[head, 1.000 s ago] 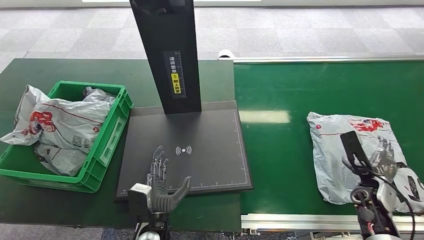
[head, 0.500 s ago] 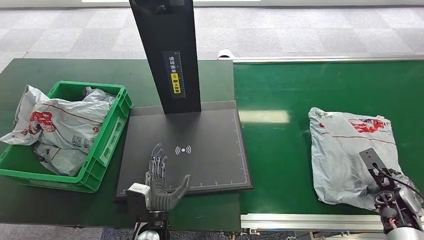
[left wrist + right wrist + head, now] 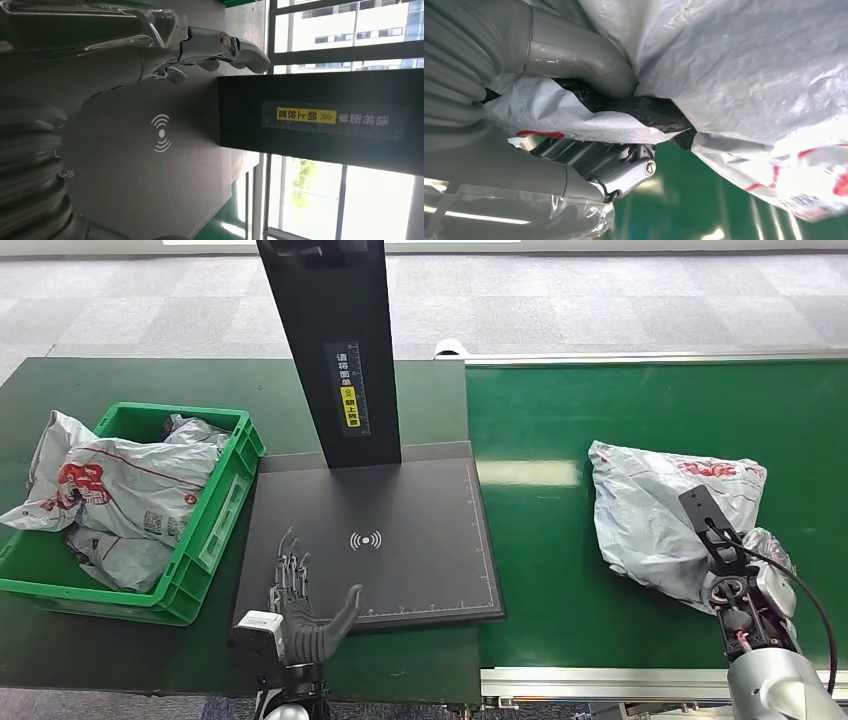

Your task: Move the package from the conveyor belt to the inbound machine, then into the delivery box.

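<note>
The green conveyor belt (image 3: pixel 560 420) carries the grey package (image 3: pixel 650 515), its near edge bunched up. In the right wrist view the right hand (image 3: pixel 589 125) grips that edge between thumb and fingers, a hold the head view hides. The inbound machine (image 3: pixel 375 540) lies under the left hand (image 3: pixel 300 615), open with fingers spread. The green delivery box (image 3: pixel 215 530) on the dark worktop (image 3: pixel 150 380) holds other parcels (image 3: pixel 125 490); the left wrist view shows tall windows (image 3: pixel 340 30).

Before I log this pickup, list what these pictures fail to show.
- Right robot hand, head view: fingers hidden under the grey package.
- Crumpled grey plastic mailer package, right wrist view: its outline runs off the frame.
- Lower grey mailers in the green plastic crate, head view: covered by the top one.
</note>
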You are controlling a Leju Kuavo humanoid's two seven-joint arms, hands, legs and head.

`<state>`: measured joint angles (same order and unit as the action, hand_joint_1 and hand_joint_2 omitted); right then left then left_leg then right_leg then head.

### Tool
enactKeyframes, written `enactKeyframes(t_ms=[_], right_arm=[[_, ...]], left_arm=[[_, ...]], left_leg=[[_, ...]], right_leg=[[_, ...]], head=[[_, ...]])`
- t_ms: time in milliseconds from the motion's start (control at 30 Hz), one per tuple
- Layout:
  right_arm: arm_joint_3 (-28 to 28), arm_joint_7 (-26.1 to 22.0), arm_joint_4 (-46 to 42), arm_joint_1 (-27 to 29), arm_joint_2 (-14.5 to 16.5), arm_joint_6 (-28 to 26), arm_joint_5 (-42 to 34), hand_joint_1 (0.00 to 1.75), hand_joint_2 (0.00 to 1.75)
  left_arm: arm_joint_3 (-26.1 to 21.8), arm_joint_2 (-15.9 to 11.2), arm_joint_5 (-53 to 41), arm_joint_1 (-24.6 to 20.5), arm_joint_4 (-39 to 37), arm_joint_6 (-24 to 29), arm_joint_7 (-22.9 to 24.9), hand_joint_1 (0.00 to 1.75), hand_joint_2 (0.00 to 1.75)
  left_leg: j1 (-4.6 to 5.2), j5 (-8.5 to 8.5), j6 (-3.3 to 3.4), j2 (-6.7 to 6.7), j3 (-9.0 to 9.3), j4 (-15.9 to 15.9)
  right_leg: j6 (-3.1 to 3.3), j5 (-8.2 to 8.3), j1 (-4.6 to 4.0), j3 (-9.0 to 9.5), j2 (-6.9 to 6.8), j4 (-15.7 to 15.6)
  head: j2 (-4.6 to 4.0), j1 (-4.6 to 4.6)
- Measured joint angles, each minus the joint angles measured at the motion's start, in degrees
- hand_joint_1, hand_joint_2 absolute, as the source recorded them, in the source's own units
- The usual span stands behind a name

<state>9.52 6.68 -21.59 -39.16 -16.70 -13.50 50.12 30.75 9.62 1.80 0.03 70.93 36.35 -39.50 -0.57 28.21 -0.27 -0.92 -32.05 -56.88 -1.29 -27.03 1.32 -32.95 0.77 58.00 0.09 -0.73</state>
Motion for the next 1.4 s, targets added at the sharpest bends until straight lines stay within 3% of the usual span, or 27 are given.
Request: enactKeyframes(t_ms=[233, 333, 433, 600, 733, 900, 1100, 1133, 1233, 1267, 1400], right_arm=[[-0.49, -1.11, -2.49, -1.60, 2.52, -0.85, 0.36, 1.75, 1.75], [-0.69, -6.76, -5.61, -0.97, 3.95, -3.25, -0.45, 1.75, 1.75], [-2.60, -10.65, -16.58, 2.14, 6.81, -3.23, -2.84, 1.75, 1.75], [-10.43, -11.34, -37.82, 9.61, 11.88, 7.27, -16.53, 1.75, 1.75], [-18.90, -13.12, -44.88, 14.95, 16.23, 14.02, -22.56, 1.75, 1.75], [-29.79, -15.08, -45.69, 20.58, 21.62, 14.38, -24.81, 1.75, 1.75], [-36.16, -14.84, -45.81, 22.96, 23.91, 13.55, -25.91, 1.75, 1.75], [-36.54, -14.65, -45.93, 23.13, 23.97, 13.56, -26.18, 1.66, 1.75], [-37.20, -13.91, -46.49, 23.45, 24.01, 13.61, -26.70, 0.35, 1.75], [-37.30, -13.63, -46.63, 23.50, 24.00, 13.56, -26.79, 0.00, 1.75], [-37.20, -15.19, -47.15, 24.01, 23.69, 12.63, -28.22, 0.00, 1.75]], left_arm=[[-0.83, 0.08, -0.37, 1.01, 1.31, 1.17, -0.05, 0.00, 1.75], [-2.37, 0.82, -3.41, 1.90, 2.32, 2.77, -0.33, 0.00, 1.75], [-6.54, 2.79, -7.49, 3.59, 4.85, 3.30, -0.48, 0.00, 1.75], [-12.95, 5.85, -9.89, 5.35, 8.21, 3.48, -0.54, 0.00, 1.75], [-16.64, 7.27, -9.59, 5.74, 9.35, 3.66, -0.56, 0.00, 1.75], [-18.75, 8.09, -9.68, 5.39, 9.50, 3.70, -0.57, 0.00, 1.75], [-20.16, 8.55, -9.26, 5.21, 9.50, 3.70, -0.57, 0.00, 1.75], [-20.23, 8.59, -9.13, 5.21, 9.50, 3.70, -0.57, 0.00, 1.75], [-20.26, 8.61, -8.56, 5.15, 9.49, 3.70, -0.57, 0.00, 1.75], [-20.26, 8.61, -8.38, 5.10, 9.48, 3.70, -0.57, 0.00, 1.75], [-20.28, 8.64, -7.99, 4.80, 9.39, 3.69, -0.57, 0.00, 1.75]], left_leg=[[0.01, -0.03, 0.03, -0.11, -0.09, 0.00], [0.01, -0.03, 0.03, -0.05, -0.12, 0.00], [-0.03, -0.03, 0.03, 0.00, -0.08, 0.00], [-0.18, 0.00, -0.01, 0.03, -0.07, 0.03], [-0.21, 0.00, -0.03, 0.04, -0.06, 0.05], [-0.21, 0.00, -0.04, 0.07, -0.04, 0.05], [-0.18, 0.00, -0.04, 0.07, -0.04, 0.04], [-0.17, 0.00, -0.03, 0.07, -0.04, 0.04], [-0.17, 0.00, -0.03, 0.06, -0.04, 0.04], [-0.17, 0.00, -0.03, 0.06, -0.03, 0.04], [-0.17, 0.00, -0.04, 0.06, 0.00, 0.03]], right_leg=[[-0.01, -0.01, 0.01, 0.02, -0.14, 0.00], [-0.01, 0.00, 0.01, -0.03, -0.08, 0.00], [0.00, 0.00, -0.02, -0.07, -0.03, 0.00], [0.05, -0.04, -0.20, -0.09, 0.01, 0.00], [0.07, -0.06, -0.24, -0.07, 0.02, 0.00], [0.07, -0.06, -0.23, -0.07, 0.03, 0.00], [0.07, -0.06, -0.20, -0.07, 0.02, 0.00], [0.07, -0.05, -0.19, -0.07, 0.02, -0.01], [0.07, -0.05, -0.18, -0.07, 0.03, -0.01], [0.07, -0.05, -0.18, -0.08, 0.03, -0.01], [0.07, -0.05, -0.19, -0.09, 0.02, -0.01]], head=[[0.00, 0.02], [0.00, 0.02], [0.00, 0.01], [0.00, 0.01], [0.00, 0.03], [0.00, 0.03], [0.00, 0.03], [0.00, 0.04], [0.00, 0.04], [0.00, 0.03], [0.00, 0.03]])
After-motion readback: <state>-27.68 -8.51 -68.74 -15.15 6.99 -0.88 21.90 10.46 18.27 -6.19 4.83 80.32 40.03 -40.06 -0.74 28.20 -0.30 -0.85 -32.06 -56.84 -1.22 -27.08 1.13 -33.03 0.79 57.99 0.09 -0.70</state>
